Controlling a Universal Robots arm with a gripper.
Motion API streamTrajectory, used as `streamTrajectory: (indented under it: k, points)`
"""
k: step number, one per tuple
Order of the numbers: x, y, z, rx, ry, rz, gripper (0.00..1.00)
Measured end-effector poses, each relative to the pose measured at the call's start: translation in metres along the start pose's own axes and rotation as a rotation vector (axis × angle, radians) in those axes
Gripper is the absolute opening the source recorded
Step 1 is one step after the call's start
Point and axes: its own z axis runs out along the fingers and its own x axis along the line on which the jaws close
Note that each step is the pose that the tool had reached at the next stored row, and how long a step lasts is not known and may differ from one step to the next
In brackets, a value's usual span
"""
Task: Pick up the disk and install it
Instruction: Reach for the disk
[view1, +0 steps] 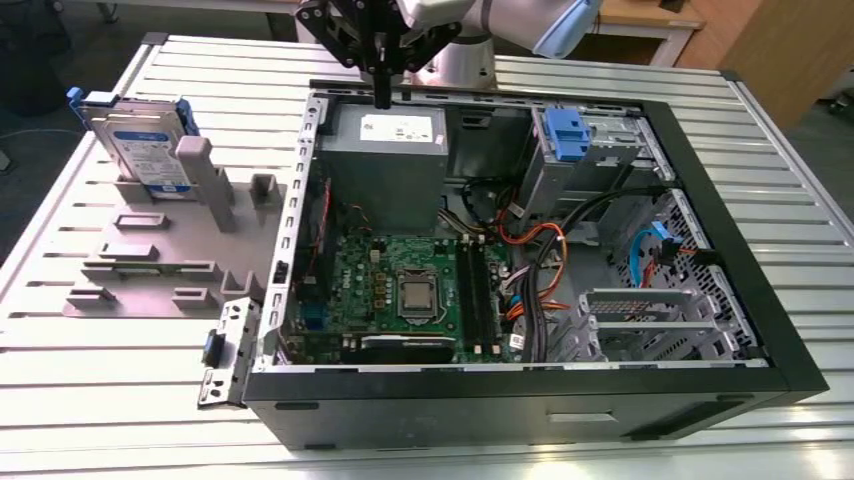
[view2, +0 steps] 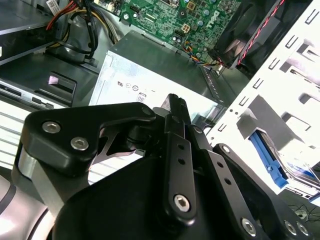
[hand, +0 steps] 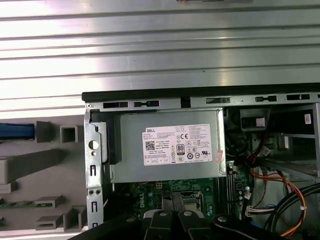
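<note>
The black metal gripper (view1: 384, 98) hangs over the far rim of an open black computer case (view1: 534, 375), its slim fingers pressed together with nothing between them. The second wrist view shows the same closed tip (view2: 175, 104), above jointed links with bright bolts.

The disk (view1: 140, 140), a flat rectangular silver hard drive with a white-and-blue label and a blue plastic carrier rail, stands on edge well apart from the gripper. It is near the tabletop's far corner on the exterior view's left, slotted into a matte grey plastic fixture (view1: 147, 260) with blocky upright pegs. In the first wrist view its blue rail (hand: 15, 131) shows at the fixture's end.

The tabletop (view1: 80, 320) is ribbed silver aluminium, laid in long parallel slats. The case lies on its side across the middle. Directly beneath the gripper sits a boxy grey sheet-metal power supply (view1: 387, 150) with a white sticker, seen in the first wrist view (hand: 170, 150) too. Beside it lies a green circuit board (view1: 400, 285). Orange and black cables (view1: 534, 240) loop between the board and a perforated metal drive cage. A small upright blue plastic latch (view1: 567, 135) stands in the case's far corner.
</note>
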Motion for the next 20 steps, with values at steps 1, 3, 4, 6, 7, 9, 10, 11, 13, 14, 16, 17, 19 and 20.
streamTrajectory:
  k: [1, 3, 4, 6, 7, 9, 10, 11, 13, 14, 16, 17, 19, 20]
  points:
    - [0.0001, 0.0000, 0.0000, 0.0000, 0.0000, 0.000, 0.11]
    - [0.0005, 0.0000, 0.0000, 0.0000, 0.0000, 0.000, 0.11]
    - [0.0005, 0.0000, 0.0000, 0.0000, 0.0000, 0.000, 0.11]
    - [0.0008, -0.0001, 0.0000, 0.0000, 0.0000, 0.000, 0.11]
    - [0.0009, -0.0001, 0.0000, 0.0000, 0.0000, 0.000, 0.11]
    - [0.0014, -0.0001, 0.0000, -0.0001, 0.0000, 0.000, 0.11]
    - [0.0015, -0.0001, 0.0000, -0.0001, 0.0000, 0.000, 0.11]
    - [0.0018, -0.0001, 0.0000, -0.0001, 0.0000, 0.000, 0.11]
    - [0.0022, -0.0002, 0.0001, 0.0000, 0.0000, 0.000, 0.11]
    - [0.0024, -0.0002, 0.0001, 0.0000, 0.0000, 0.000, 0.11]
    - [0.0034, -0.0003, 0.0001, -0.0001, 0.0000, 0.000, 0.11]
    - [0.0039, -0.0003, 0.0001, 0.0000, 0.0000, 0.000, 0.11]
    - [0.0049, -0.0004, 0.0002, -0.0001, 0.0000, 0.000, 0.11]
    - [0.0055, -0.0005, 0.0003, -0.0002, -0.0001, 0.000, 0.11]
